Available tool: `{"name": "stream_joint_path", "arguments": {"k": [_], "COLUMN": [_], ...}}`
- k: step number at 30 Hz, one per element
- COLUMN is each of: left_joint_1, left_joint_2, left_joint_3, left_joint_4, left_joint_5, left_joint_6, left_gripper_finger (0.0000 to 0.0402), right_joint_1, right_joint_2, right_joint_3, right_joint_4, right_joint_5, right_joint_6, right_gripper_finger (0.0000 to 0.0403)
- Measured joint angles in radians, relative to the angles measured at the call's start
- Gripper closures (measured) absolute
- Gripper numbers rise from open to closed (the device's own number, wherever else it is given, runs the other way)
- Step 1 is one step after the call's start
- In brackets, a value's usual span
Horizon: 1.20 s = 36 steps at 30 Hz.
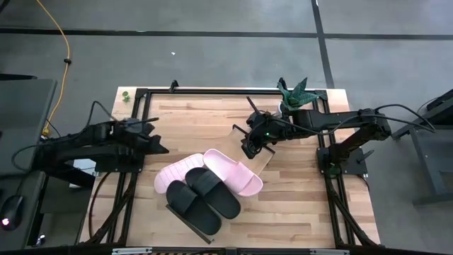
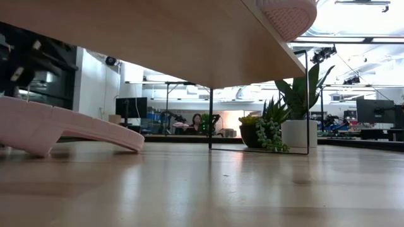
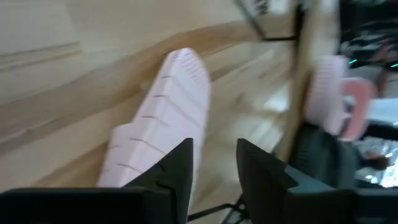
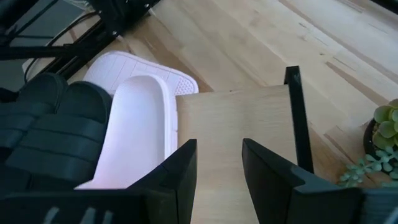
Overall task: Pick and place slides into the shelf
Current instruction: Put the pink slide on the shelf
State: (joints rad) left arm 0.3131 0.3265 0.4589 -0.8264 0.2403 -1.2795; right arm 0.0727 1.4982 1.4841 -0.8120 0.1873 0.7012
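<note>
The shelf (image 1: 263, 161), a light-wood board with a thin black frame, lies slantwise across the table's middle. Two black slides (image 1: 202, 200) and one pink slide (image 1: 233, 170) lie on the board. A second pink slide (image 1: 173, 173) lies sole up on the tabletop beside the shelf, partly under the black ones. My right gripper (image 1: 249, 145) is at the shelf's far end. My left gripper (image 1: 159, 145) is open near the table's left side, short of the sole-up pink slide (image 3: 165, 118), with nothing between its fingers. My right gripper is part open at the shelf's far end (image 4: 236, 124), slanting down from the table's right. Which part of the shelf, if any, lies between its fingers (image 4: 186, 165) cannot be told. In the low view the board (image 2: 158, 38) stands raised above the tabletop.
A potted plant (image 1: 294, 95) stands at the far right, close behind my right arm. Black rig rails (image 1: 134, 177) run along the table's left and right sides. Bare tabletop lies near the front edge. A person (image 2: 197, 123) sits in the room beyond.
</note>
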Motion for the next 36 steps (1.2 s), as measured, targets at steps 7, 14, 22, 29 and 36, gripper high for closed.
{"name": "stream_joint_path", "arguments": {"k": [7, 14, 22, 29, 36], "left_joint_1": [-0.211, -0.387, -0.599, -0.803, -1.03], "left_joint_2": [-0.052, -0.039, 0.06, 0.151, 0.23], "left_joint_3": [0.105, 0.134, 0.139, 0.139, 0.139], "left_joint_4": [-0.097, -0.088, 0.098, 0.256, 0.355], "left_joint_5": [-0.255, -0.366, -0.498, -0.759, -1.038], "left_joint_6": [-0.131, -0.239, -0.345, -0.445, -0.545], "left_gripper_finger": [0.0336, 0.0359, 0.0367, 0.0367, 0.0367], "right_joint_1": [0.0, 0.0, 0.016, 0.02, 0.02], "right_joint_2": [0.0, 0.0, 0.0, 0.0, 0.0], "right_joint_3": [0.0, 0.0, 0.0, 0.0, 0.0], "right_joint_4": [-0.002, -0.013, -0.03, -0.054, -0.089], "right_joint_5": [-0.016, -0.037, -0.049, -0.116, -0.17], "right_joint_6": [-0.049, -0.06, -0.139, -0.241, -0.316], "right_gripper_finger": [0.0284, 0.0284, 0.0284, 0.0284, 0.0284]}}
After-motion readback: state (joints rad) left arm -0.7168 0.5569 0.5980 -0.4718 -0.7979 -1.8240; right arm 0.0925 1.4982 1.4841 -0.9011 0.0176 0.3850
